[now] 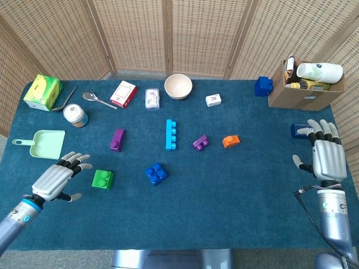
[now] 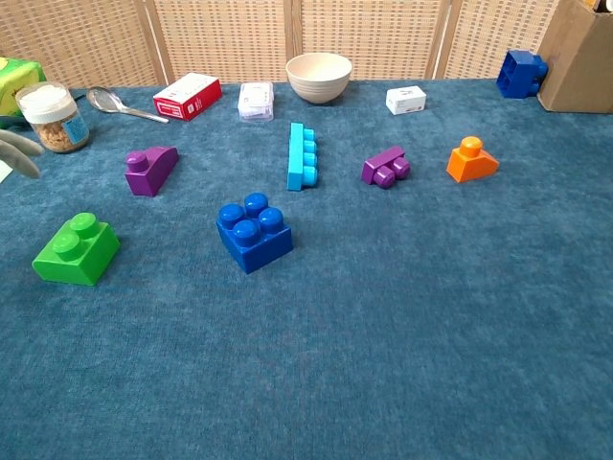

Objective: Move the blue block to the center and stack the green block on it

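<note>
On the worktop (image 1: 235, 202) nothing is grasped yet; the task looks to be at its opening reach. The right hand (image 1: 327, 158) hangs at the three o'clock edge, fingers spread and released, well apart from the blocks. The left hand (image 1: 55, 179) hovers, fingers released, just beside the green block (image 1: 102, 179) at eight o'clock. The blue block (image 1: 156, 173) sits near centre, toward seven o'clock; next the green one needs a clean grasp. The chest view shows only blurred left fingertips (image 2: 19, 153)
</note>
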Controlling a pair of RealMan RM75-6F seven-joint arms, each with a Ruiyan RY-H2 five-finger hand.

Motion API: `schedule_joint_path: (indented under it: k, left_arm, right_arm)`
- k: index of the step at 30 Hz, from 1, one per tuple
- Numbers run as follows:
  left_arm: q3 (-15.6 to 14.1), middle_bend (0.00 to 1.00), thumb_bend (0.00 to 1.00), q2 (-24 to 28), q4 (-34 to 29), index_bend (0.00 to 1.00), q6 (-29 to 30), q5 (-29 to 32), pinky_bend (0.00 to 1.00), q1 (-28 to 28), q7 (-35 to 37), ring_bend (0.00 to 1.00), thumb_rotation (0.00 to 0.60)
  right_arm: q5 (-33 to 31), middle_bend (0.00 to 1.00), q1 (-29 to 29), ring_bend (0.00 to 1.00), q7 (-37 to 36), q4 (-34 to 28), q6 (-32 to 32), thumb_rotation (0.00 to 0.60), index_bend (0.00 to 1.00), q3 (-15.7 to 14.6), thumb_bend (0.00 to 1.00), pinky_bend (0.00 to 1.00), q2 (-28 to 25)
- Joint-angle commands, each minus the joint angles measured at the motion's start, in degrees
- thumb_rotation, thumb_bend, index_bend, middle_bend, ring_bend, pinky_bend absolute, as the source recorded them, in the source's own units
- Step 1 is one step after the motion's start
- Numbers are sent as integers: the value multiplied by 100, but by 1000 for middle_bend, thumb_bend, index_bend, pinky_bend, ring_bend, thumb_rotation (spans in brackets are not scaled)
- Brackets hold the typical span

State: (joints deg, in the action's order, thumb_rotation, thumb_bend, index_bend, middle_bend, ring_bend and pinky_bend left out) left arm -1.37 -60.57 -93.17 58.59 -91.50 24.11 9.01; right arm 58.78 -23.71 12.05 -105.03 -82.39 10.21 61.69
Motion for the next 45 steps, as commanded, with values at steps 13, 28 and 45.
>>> schedule_joint_path:
  k: [13,28,45]
  left_arm:
    - [76,65,265,-699,465,198,-601,562,0,337,-69,0,600]
    - [91,64,265,-890,691,197,-864,700,0,584,214,0,600]
    - [82,79,266,-1116,988,317,-1245,839,0,867,523,0,600]
  right_arm:
    - [109,156,326,0,-78,-106,-13,600,296,97,229,0,-34]
    - [125,156,510,0,-113,-196,33,600,290,247,230,0,-88]
    - [162,156,708,0,-83,-237,-17,600,290,327,231,0,-98]
